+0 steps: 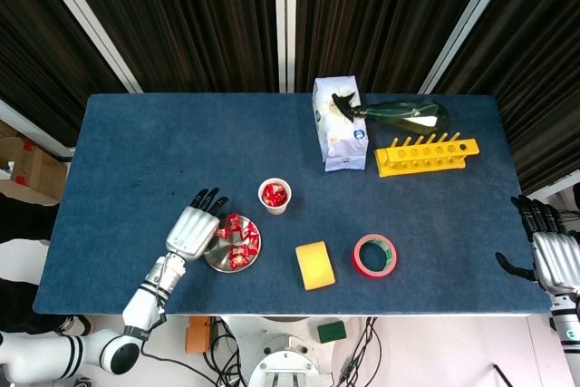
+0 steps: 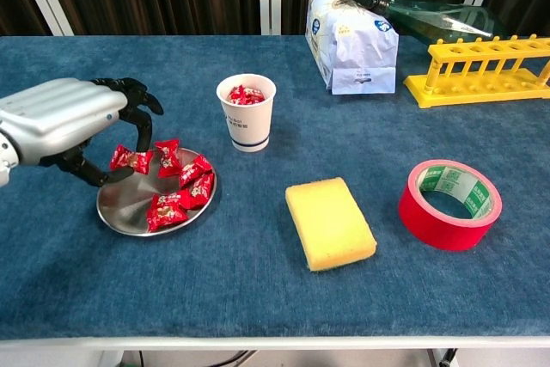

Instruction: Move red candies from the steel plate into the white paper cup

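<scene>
At the table's left front, the left hand (image 2: 64,122) hangs over the far-left rim of the steel plate (image 2: 129,208), a thumb and fingertip pinching 1 red candy (image 2: 130,159) that sits lifted above the plate's bare metal. Other red candies (image 2: 182,185) lie bunched on the plate's right half; in the head view they show as a red cluster (image 1: 238,240) beside the hand (image 1: 193,227). Just behind and right of the plate stands the white paper cup (image 2: 247,113), upright, with red wrappers visible inside. Further right, a yellow sponge (image 2: 330,222) lies flat near the front edge, and a roll of red tape (image 2: 449,204) lies beside it. Toward the back sit a white tissue pack (image 2: 352,43), a dark green bottle (image 2: 434,16) on its side, and a yellow rack (image 2: 481,68). Off the table's right edge, the right hand (image 1: 548,246) is seen only from above; its fingers seem spread and empty, though part is cropped.
</scene>
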`<act>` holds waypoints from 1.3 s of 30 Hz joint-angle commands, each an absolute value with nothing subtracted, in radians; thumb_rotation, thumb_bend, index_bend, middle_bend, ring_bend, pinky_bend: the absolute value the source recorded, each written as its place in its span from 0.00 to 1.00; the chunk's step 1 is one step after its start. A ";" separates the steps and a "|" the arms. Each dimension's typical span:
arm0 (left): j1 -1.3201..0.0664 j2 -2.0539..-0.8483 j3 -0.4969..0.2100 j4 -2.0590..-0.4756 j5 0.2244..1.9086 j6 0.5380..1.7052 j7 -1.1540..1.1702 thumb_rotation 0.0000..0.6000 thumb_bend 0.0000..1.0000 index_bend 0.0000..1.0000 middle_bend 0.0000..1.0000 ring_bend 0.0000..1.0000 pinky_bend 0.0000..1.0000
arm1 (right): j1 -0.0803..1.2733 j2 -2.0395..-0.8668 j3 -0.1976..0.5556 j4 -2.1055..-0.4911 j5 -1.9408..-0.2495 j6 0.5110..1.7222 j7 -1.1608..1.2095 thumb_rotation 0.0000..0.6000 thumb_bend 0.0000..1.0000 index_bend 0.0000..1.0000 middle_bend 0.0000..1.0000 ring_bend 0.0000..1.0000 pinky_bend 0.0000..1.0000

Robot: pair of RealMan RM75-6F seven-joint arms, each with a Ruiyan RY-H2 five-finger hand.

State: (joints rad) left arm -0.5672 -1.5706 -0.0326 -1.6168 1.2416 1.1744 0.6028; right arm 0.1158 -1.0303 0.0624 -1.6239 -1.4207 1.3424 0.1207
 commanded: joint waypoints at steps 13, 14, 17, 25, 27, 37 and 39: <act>-0.747 -1.580 -0.275 -1.717 1.101 1.097 0.677 1.00 0.35 0.55 0.17 0.02 0.10 | 0.125 -1.039 0.061 -1.622 -1.414 1.324 0.101 1.00 0.24 0.02 0.03 0.00 0.00; -0.763 -1.593 -0.288 -1.699 1.083 1.089 0.681 1.00 0.35 0.55 0.17 0.02 0.10 | 0.125 -1.038 0.062 -1.622 -1.414 1.324 0.102 1.00 0.24 0.02 0.03 0.00 0.00; -0.809 -1.631 -0.319 -1.643 1.023 1.065 0.700 1.00 0.35 0.54 0.18 0.02 0.10 | 0.125 -1.036 0.064 -1.621 -1.411 1.324 0.109 1.00 0.24 0.02 0.03 0.00 0.00; -0.877 -1.682 -0.325 -1.562 0.869 1.041 0.765 1.00 0.35 0.49 0.18 0.02 0.10 | 0.124 -1.028 0.066 -1.616 -1.411 1.325 0.132 1.00 0.24 0.02 0.04 0.00 0.00; -0.879 -1.679 -0.317 -1.572 0.849 1.044 0.768 1.00 0.35 0.43 0.18 0.02 0.10 | 0.124 -1.029 0.067 -1.614 -1.411 1.325 0.134 1.00 0.24 0.02 0.04 0.00 0.00; -0.853 -1.613 -0.266 -1.707 0.888 1.108 0.742 1.00 0.35 0.21 0.17 0.02 0.10 | 0.127 -1.036 0.063 -1.618 -1.411 1.320 0.113 1.00 0.24 0.02 0.04 0.00 0.00; -0.829 -1.584 -0.241 -1.756 0.913 1.141 0.741 1.00 0.35 0.24 0.17 0.02 0.10 | 0.126 -1.036 0.064 -1.619 -1.410 1.322 0.113 1.00 0.24 0.02 0.04 0.00 0.00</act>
State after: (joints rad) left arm -0.8537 -1.6155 -0.2683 -1.7098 0.8857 1.1066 0.7474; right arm 0.1263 -1.0356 0.0637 -1.6189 -1.4099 1.3223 0.1127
